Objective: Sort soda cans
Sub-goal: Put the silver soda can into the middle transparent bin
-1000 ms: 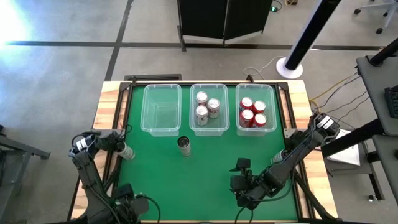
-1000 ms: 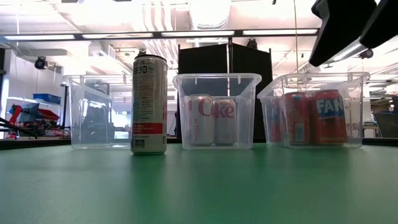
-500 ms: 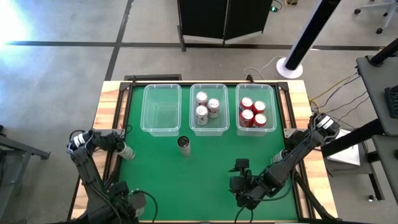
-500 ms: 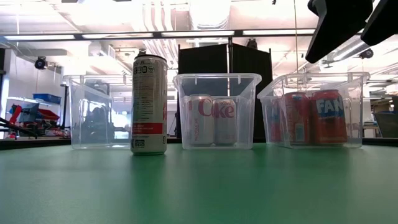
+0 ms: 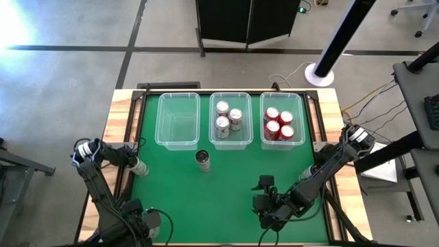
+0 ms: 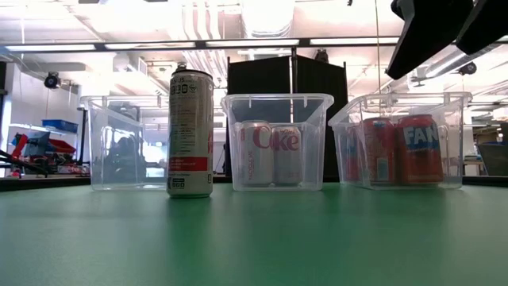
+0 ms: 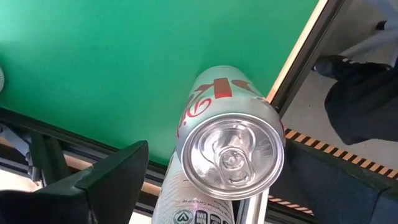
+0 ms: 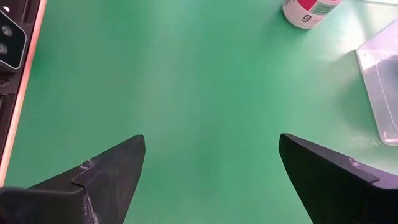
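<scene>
Left gripper: at the left edge of the green surface. Fingers open wide around a silver-white can; the can lies between the fingers, its silver top facing the wrist camera, red lettering on its side. One dark finger shows on each side of the can.

Right gripper: low over the near part of the surface, right of centre. Fingers released, spread wide apart with only bare green between them.

Tall can: upright on the surface, well ahead of the right fingers and apart from them, just in front of the bins, between the left bin and the middle bin. Silver body, red band low down, dark top in the high view.

Left bin: clear plastic, at the far side of the surface; no cans seen inside.

Middle bin: clear plastic; three silver-white cans upright inside, close together.

Right bin: clear plastic; four red cans upright inside, close together. In the low view one bears white letters on a blue patch.

All three bins stand side by side, well apart from both sets of fingers.
</scene>
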